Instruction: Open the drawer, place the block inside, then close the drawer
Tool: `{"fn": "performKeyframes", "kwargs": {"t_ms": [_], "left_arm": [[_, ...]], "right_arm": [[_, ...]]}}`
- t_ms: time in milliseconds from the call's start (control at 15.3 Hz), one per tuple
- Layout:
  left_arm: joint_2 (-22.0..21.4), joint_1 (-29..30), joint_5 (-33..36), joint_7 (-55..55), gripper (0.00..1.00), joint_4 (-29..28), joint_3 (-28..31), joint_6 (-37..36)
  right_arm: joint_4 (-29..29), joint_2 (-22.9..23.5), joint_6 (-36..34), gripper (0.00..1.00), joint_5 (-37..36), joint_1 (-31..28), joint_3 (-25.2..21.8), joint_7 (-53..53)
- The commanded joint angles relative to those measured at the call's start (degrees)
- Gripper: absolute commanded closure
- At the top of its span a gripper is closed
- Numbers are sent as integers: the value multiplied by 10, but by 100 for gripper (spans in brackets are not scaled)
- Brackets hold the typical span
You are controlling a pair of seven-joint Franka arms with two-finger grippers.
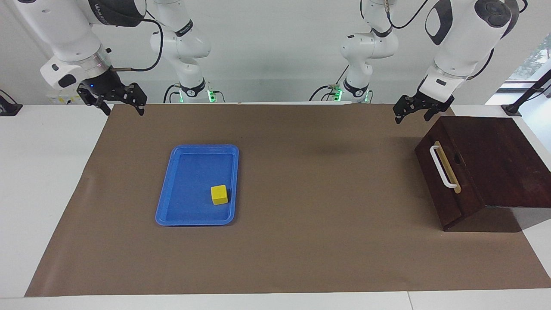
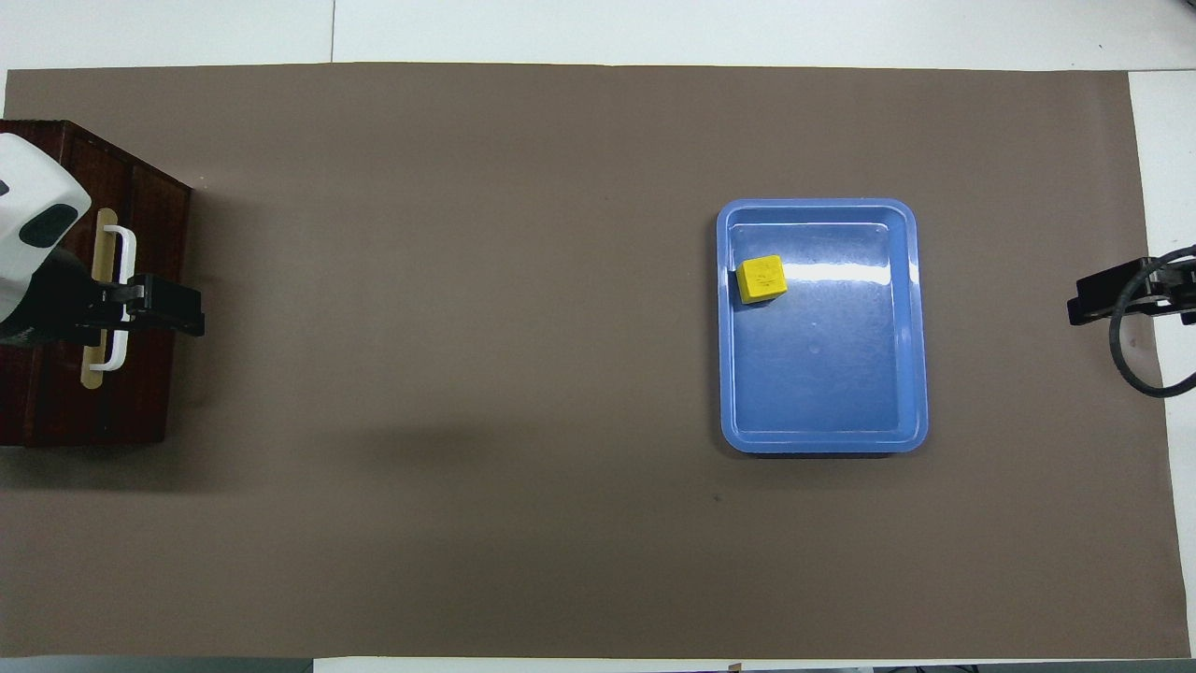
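Drawer (image 1: 445, 165) shut, interior hidden; left claw (image 2: 173, 308) overlaps handle (image 1: 443, 167).

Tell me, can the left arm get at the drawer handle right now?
Probably yes. The left claw hangs just above the box, close to the white handle, and nothing stands between them. The drawer is shut.

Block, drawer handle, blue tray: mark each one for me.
block (image 1: 219, 194), facing view, front face.
drawer handle (image 1: 442, 167), facing view, middle of the white bar.
blue tray (image 2: 822, 447), overhead view, rim nearest the robots.
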Motion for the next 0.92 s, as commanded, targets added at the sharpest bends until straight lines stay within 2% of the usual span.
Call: {"fn": "performKeyframes", "kwargs": {"t_ms": [0,589,851], "left_arm": [[-7,2,8,4,0,-4,-1,5],[-7,2,8,4,0,-4,-1,5],[-7,2,8,4,0,-4,-1,5]], "right_arm": [[6,4,1,0,-10,-11,8,-14],[5,3,6,0,-8,-9,7,-8],[-21,0,10,0,39,-12,6,140]]}}
